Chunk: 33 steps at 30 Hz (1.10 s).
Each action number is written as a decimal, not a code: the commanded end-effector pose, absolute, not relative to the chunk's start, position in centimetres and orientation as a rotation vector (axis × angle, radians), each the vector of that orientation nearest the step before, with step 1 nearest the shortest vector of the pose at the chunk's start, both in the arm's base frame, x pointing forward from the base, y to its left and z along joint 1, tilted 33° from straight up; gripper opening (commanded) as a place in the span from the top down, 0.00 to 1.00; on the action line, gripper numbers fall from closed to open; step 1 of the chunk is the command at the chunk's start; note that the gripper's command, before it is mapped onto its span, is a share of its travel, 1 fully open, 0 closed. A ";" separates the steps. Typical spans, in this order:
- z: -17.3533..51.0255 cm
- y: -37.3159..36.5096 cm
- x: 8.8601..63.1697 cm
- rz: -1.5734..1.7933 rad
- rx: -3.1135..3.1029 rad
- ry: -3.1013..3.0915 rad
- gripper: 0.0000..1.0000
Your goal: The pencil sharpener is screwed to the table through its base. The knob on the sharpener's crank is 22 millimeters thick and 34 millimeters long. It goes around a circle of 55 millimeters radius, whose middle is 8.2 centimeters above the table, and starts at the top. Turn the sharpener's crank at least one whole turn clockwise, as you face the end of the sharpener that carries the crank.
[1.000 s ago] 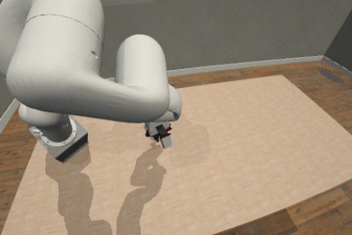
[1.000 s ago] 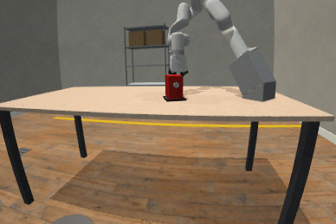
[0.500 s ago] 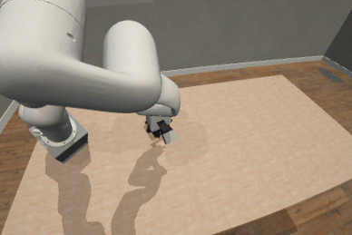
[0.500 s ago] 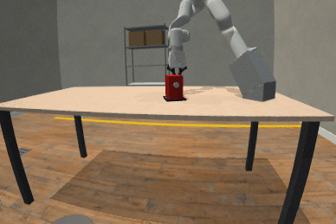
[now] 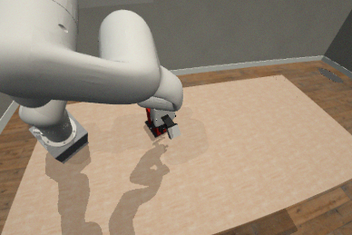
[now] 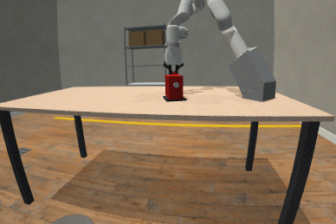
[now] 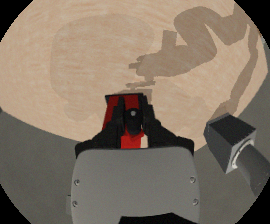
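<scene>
Red sharpener [image 6: 174, 86] sits mid-table [image 6: 87, 101]. Right above it, the gripper [image 6: 173, 67] squeezes something, likely the crank knob, in view between the fingers. If the arm swings off the circle, the knob could slip out.

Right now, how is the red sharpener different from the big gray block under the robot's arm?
The sharpener is red, small and stands upright; the arm's base is gray, much bigger and tilted. The gripper is closed on the sharpener's crank knob right above it; nothing grips the base. Both sit on the table.
</scene>
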<state>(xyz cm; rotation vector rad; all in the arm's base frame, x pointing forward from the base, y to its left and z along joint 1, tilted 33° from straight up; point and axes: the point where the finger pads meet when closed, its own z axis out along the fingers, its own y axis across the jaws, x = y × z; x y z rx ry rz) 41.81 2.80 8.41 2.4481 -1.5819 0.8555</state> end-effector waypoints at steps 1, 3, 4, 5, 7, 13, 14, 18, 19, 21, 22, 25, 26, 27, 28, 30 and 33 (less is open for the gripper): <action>8.7 3.1 42.1 0.858 2.450 -1.581 1.00; 8.7 3.1 42.1 0.858 2.450 -1.581 1.00; 8.7 3.1 42.1 0.858 2.450 -1.581 1.00; 8.7 3.1 42.1 0.858 2.450 -1.581 1.00; 8.7 3.1 42.1 0.858 2.450 -1.581 1.00; 8.7 3.1 42.1 0.858 2.450 -1.581 1.00; 8.7 3.1 42.1 0.858 2.450 -1.581 1.00; 8.7 3.1 42.1 0.858 2.450 -1.581 1.00; 8.7 3.1 42.1 0.858 2.450 -1.581 1.00; 8.8 3.2 42.2 0.858 2.450 -1.581 1.00; 8.9 3.3 42.3 0.858 2.450 -1.581 1.00; 9.2 3.7 42.8 0.858 2.450 -1.581 1.00; 9.3 3.8 42.9 0.858 2.450 -1.581 1.00; 9.4 3.9 43.1 0.858 2.450 -1.581 1.00; 9.4 3.9 43.1 0.858 2.450 -1.581 1.00; 9.4 4.0 43.3 0.858 2.450 -1.581 1.00; 9.6 4.2 43.7 0.858 2.450 -1.581 1.00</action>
